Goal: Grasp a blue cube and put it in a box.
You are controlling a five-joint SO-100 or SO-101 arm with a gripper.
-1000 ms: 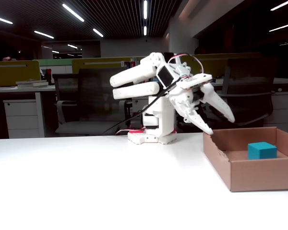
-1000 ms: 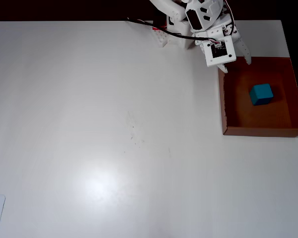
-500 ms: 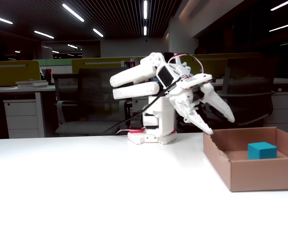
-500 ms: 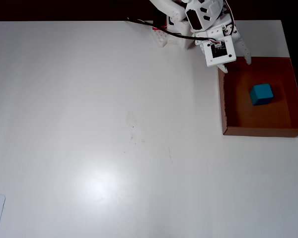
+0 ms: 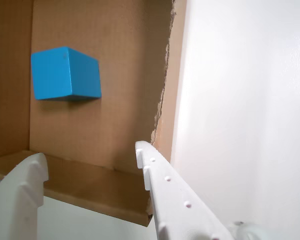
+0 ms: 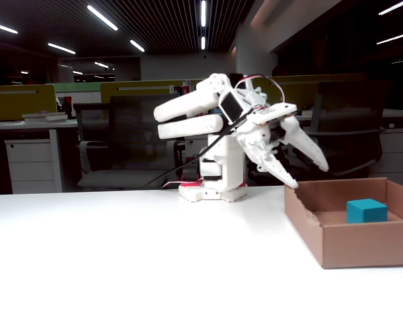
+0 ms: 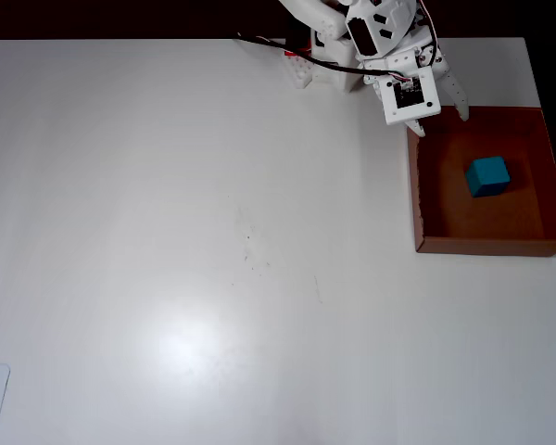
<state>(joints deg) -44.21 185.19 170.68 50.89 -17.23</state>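
The blue cube (image 7: 488, 176) rests on the floor of the box (image 7: 482, 246), a little toward 12 o'clock of its middle in the overhead view and touching no wall, with the box sitting at the 3 o'clock side of the white desk (image 7: 213, 232). The claw (image 6: 310, 173) hangs spread and empty above the box's corner at 10 o'clock in the overhead view. In the wrist view its two white fingers (image 5: 165, 190) stand well apart, seemingly just over the near wall.
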